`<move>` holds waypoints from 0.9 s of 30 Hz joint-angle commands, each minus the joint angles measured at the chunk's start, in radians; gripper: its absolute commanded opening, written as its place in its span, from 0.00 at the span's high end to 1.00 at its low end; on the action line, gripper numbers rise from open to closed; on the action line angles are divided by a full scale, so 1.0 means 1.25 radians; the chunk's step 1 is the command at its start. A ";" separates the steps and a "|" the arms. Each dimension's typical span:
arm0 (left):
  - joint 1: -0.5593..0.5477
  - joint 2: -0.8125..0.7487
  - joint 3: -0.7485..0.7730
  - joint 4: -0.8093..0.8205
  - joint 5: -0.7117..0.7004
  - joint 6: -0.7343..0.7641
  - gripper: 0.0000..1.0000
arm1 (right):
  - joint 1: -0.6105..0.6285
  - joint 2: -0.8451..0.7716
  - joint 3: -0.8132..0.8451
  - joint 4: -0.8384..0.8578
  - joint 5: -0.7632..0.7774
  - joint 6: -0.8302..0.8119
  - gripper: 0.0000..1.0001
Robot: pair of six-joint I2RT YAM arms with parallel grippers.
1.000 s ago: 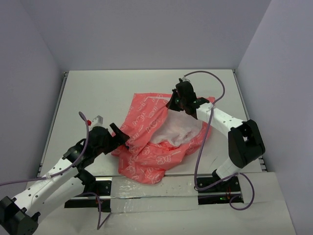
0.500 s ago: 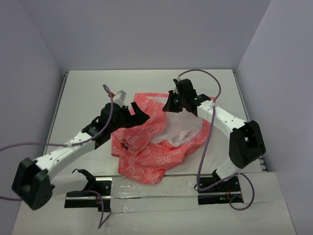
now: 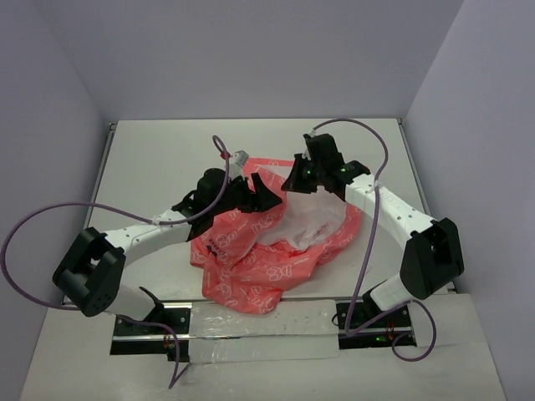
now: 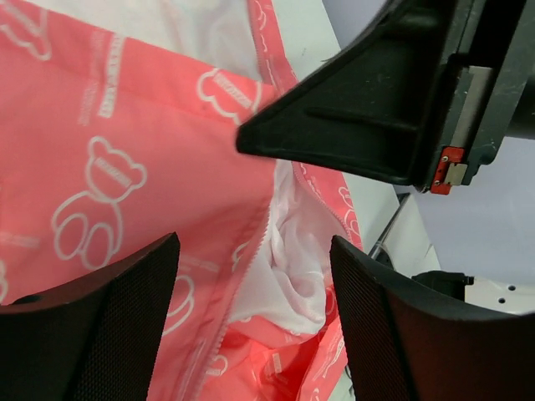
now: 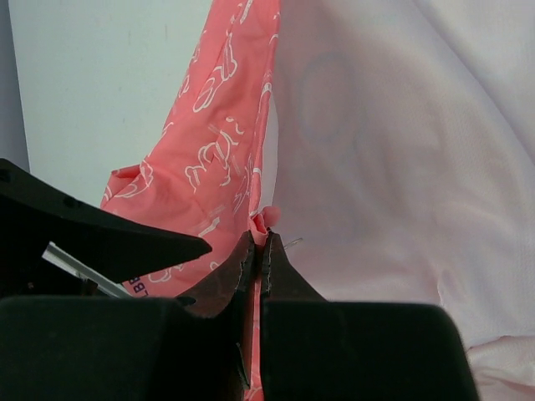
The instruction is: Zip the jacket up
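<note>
The coral-pink jacket [image 3: 259, 251] with white bear outlines lies crumpled in the middle of the table, open, with its white lining [image 3: 305, 219] showing. My right gripper [image 3: 297, 180] is shut on the jacket's front edge at the far side; the right wrist view shows pink fabric pinched between its tips [image 5: 261, 238]. My left gripper [image 3: 266, 194] is open just left of it, above the same front edge. In the left wrist view its gripper [image 4: 255, 276] straddles the zipper teeth [image 4: 251, 251] and the lining [image 4: 288, 267] without touching them. The dark blue mark is visible in the right wrist view.
The white table [image 3: 159, 159] is walled by grey panels on three sides. The two arms' cables [image 3: 368, 242] loop over the table. The arm bases stand on a rail [image 3: 251, 322] at the near edge.
My left arm has swung from the near left of the jacket up and right, to the far edge beside the right gripper. The right gripper has held its grip, barely shifting.
</note>
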 commanded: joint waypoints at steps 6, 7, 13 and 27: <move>-0.052 0.060 0.085 0.041 -0.034 0.052 0.20 | 0.007 -0.050 0.001 -0.002 -0.011 0.022 1.00; -0.052 0.064 0.087 0.037 -0.051 0.051 0.22 | 0.008 -0.052 0.001 -0.003 -0.011 0.022 1.00; -0.057 0.068 0.103 0.012 -0.130 0.063 0.31 | 0.008 -0.067 0.008 -0.013 -0.021 0.022 1.00; -0.057 0.110 0.167 -0.002 -0.136 0.071 0.74 | 0.014 -0.078 0.015 -0.031 -0.028 0.018 1.00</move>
